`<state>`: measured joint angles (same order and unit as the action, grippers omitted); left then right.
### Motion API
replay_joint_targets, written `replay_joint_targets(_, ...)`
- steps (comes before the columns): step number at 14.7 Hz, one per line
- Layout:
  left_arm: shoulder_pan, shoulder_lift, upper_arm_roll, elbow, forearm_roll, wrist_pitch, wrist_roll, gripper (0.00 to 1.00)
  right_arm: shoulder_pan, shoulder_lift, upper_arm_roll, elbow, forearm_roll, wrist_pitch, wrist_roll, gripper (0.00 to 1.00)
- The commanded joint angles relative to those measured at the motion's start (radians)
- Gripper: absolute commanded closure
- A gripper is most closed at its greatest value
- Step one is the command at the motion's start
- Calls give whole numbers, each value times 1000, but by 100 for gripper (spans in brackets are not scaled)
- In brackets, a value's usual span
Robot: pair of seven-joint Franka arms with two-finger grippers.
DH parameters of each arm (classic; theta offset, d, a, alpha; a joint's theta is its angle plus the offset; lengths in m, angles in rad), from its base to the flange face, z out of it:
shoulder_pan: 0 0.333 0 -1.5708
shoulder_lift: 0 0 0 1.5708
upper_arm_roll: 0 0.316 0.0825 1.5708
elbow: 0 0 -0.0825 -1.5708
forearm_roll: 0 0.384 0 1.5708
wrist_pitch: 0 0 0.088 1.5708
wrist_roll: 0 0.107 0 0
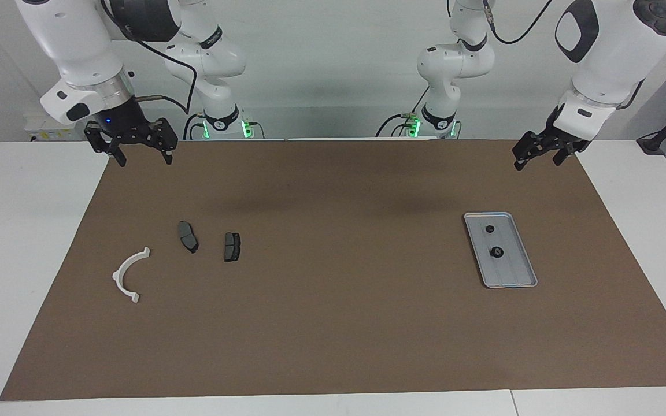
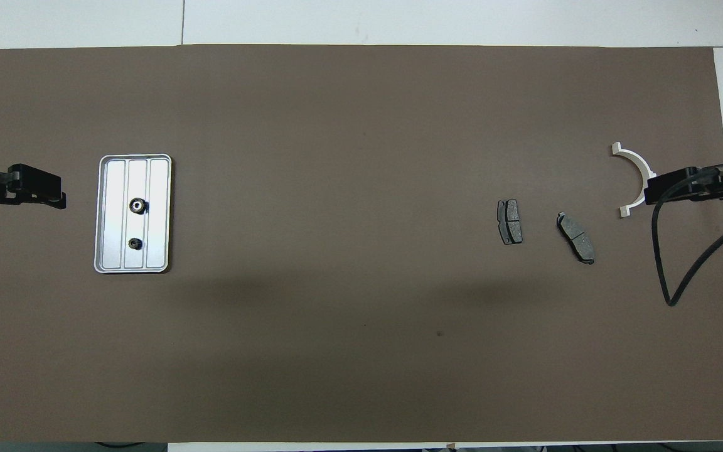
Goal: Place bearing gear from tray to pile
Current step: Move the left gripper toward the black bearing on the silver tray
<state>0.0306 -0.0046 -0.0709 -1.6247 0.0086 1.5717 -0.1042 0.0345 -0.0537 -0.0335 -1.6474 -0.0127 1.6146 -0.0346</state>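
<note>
Brown mat (image 1: 333,323): two different-sized black parts in tray (image 1: 521,274) frame-right, wrong-pick risk; left gripper (image 1: 541,155) jaws unclear, right gripper (image 1: 143,151) wide, both empty.

Shiny ribbed metal tray (image 1: 521,276); matt brown mat (image 1: 333,323)

No readable text, no labels, no brands, no numbers, no signs anywhere

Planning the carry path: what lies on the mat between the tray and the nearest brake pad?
Nothing: in both views the brown mat is bare between the tray and the nearest brake pad.
</note>
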Motion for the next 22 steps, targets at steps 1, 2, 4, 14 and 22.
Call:
replay_joint_targets(1,-4,9,8,28,-12,-29,14,0,2,-52,1,-3,17,-25,4,0)
replay_joint_targets(2,-4,8,6,25,-12,-29,14,0,4,-61,1,-3,20,-41,4,0)
replay_joint_targets(4,-4,5,13,17,-13,-18,14,0,4,-72,10,-3,20,-48,10,0)
replay_joint_targets(14,-3,5,26,-242,-10,324,11,0,-2,-77,9,-8,20,-48,-59,0)
replay_joint_targets(22,11,155,25,-290,-1,507,41,0,102,-135,11,-158,22,-33,133,0)
